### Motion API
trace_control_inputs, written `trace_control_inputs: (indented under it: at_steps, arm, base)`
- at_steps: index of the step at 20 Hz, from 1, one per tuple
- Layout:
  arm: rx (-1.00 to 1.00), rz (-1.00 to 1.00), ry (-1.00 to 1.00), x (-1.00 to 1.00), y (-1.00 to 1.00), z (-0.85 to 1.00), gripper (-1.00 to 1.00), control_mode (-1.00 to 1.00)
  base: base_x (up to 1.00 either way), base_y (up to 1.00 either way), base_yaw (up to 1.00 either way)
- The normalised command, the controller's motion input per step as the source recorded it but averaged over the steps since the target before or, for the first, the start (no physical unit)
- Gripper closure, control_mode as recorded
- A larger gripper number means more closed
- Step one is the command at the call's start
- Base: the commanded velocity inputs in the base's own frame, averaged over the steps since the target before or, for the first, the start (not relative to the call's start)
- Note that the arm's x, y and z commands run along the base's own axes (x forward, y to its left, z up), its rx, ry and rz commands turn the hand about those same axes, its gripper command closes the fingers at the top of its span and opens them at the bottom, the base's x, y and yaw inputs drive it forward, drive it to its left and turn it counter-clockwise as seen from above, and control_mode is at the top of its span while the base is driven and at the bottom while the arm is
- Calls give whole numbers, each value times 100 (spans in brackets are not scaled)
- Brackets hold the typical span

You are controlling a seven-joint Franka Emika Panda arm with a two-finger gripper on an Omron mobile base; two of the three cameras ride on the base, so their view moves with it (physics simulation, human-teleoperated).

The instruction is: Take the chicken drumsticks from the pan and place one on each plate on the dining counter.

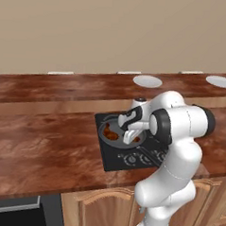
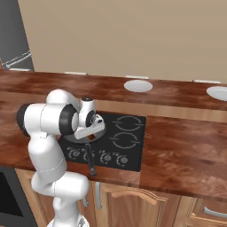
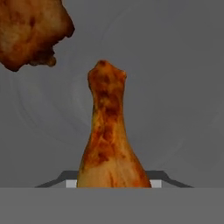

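In the hand view a reddish-brown chicken drumstick (image 3: 108, 140) lies on the grey pan (image 3: 179, 87) floor. Its thick end sits between my gripper (image 3: 112, 183), whose fingertips (image 3: 70, 183) press against both its sides. A second drumstick (image 3: 30, 30) lies at the upper left. In the left base view the gripper (image 1: 131, 135) reaches down into the pan (image 1: 104, 127) on the stovetop, over the drumsticks (image 1: 112, 135). Two white plates (image 1: 147, 81) (image 1: 221, 81) rest on the raised dining counter (image 1: 64, 86) behind. The right base view shows the plates (image 2: 138, 85) (image 2: 218, 92) too.
The black stovetop (image 2: 126, 137) with ring burners and knobs is set in the lower wood counter (image 1: 41, 153). The pan's black handle (image 2: 91, 162) sticks out over the front edge. Cabinet doors (image 2: 133, 204) are below. A grey fridge (image 2: 15, 40) stands at far left.
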Motion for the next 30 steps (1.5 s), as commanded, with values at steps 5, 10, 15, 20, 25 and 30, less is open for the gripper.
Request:
trace_control_inputs:
  at_steps: [5,10,15,20,25,30]
  arm:
    - [-3,4,-8,0,0,36,100,-100]
    - [0,16,0,-8,0,82,100,-100]
    - [4,3,4,-36,-2,86,100,-100]
    - [4,0,16,-38,-1,68,100,-100]
    - [0,0,26,-40,-2,57,100,-100]
    - [0,0,15,-48,-4,51,100,-100]
  base:
    - [0,0,0]
    - [0,0,0]
    - [0,0,0]
    - [0,0,0]
    - [0,0,0]
    - [0,0,0]
